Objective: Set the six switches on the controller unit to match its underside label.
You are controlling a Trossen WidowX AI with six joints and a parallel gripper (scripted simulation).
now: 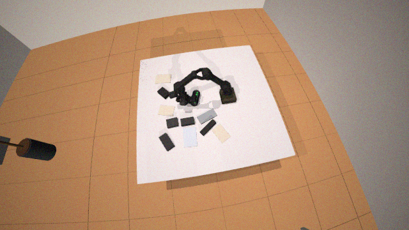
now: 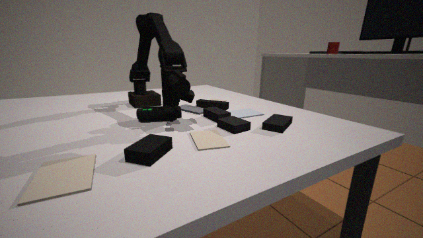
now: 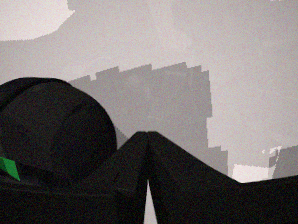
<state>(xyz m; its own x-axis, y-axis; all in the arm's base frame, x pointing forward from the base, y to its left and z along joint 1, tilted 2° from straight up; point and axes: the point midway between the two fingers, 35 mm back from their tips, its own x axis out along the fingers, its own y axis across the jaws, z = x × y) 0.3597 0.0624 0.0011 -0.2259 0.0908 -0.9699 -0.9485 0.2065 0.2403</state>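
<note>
The dark grey controller unit point(image 1: 197, 98) point(image 2: 154, 115) point(image 3: 60, 125) sits on the white bench, its rounded end at the left of the wrist view. A few green switch ends show on its top. The arm hides part of the row, so I cannot read all six settings. The label on its underside is hidden. My gripper point(image 3: 147, 141) is shut and empty, its fingertips meeting low in the wrist view. It points down close beside the unit's end; whether it touches the unit or a switch I cannot tell.
Black blocks point(image 1: 163, 92) point(image 2: 149, 149) lie about the bench point(image 1: 249, 128) point(image 2: 284, 158), several beyond the unit. Cream plates point(image 1: 166, 110) point(image 2: 209, 141), a light blue plate point(image 1: 190, 137) point(image 2: 248, 113) and a grey plate point(image 1: 207, 115) lie flat among them.
</note>
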